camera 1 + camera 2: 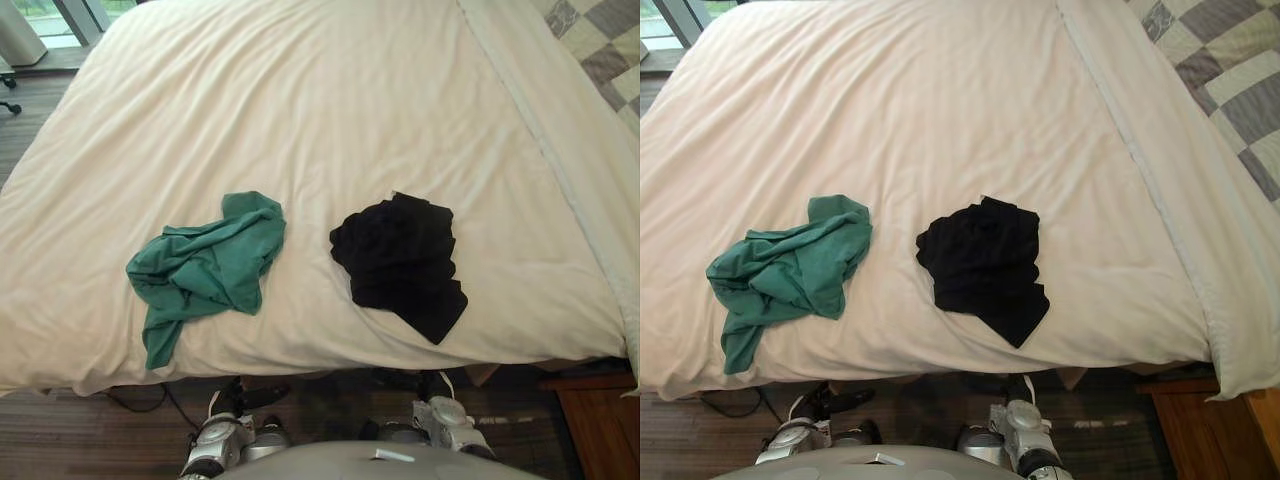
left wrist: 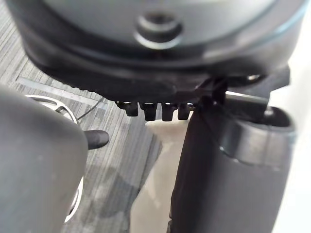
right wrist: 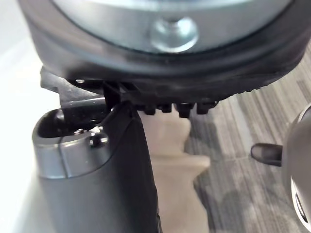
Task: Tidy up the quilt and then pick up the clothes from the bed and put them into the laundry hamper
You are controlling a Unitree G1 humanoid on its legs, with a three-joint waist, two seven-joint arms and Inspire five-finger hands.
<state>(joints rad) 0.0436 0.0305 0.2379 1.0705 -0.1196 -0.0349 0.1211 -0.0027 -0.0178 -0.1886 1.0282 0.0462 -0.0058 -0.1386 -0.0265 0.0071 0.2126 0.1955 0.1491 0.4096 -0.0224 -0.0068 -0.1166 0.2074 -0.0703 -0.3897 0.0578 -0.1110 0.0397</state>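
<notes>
Nearest, the left hand (image 2: 155,68) and right hand (image 3: 160,73) hang low over the floor (image 2: 121,160), a dark surface streaked in narrow strips. Each is relaxed and empty. The thumb stands out thick and straight, and the fingers (image 2: 148,110) show as an even row of short stubs past the palm, not curled round anything. A soft cream fold of the quilt (image 1: 320,110) droops just beyond each hand.

At the near right corner of the bed stands a brown wooden unit (image 1: 600,420) with a flat top.

On the bed, near its front edge, lie the clothes, apart from each other. To the left is a green top (image 1: 205,265), thin and crumpled into ridges, with one narrow end trailing toward the edge (it stops just short of it). To the right is a black garment (image 1: 400,255), matte and bunched into a rough block with a pointed corner toward the near edge.

The quilt under them is smooth and puffy, with shallow creases running away from the robot. A paler flat band borders it along the right. Beyond that band, at the far right, lies a checked cover (image 1: 1230,70) of grey and off-white squares. At the far left corner is a bright window (image 1: 50,20).
</notes>
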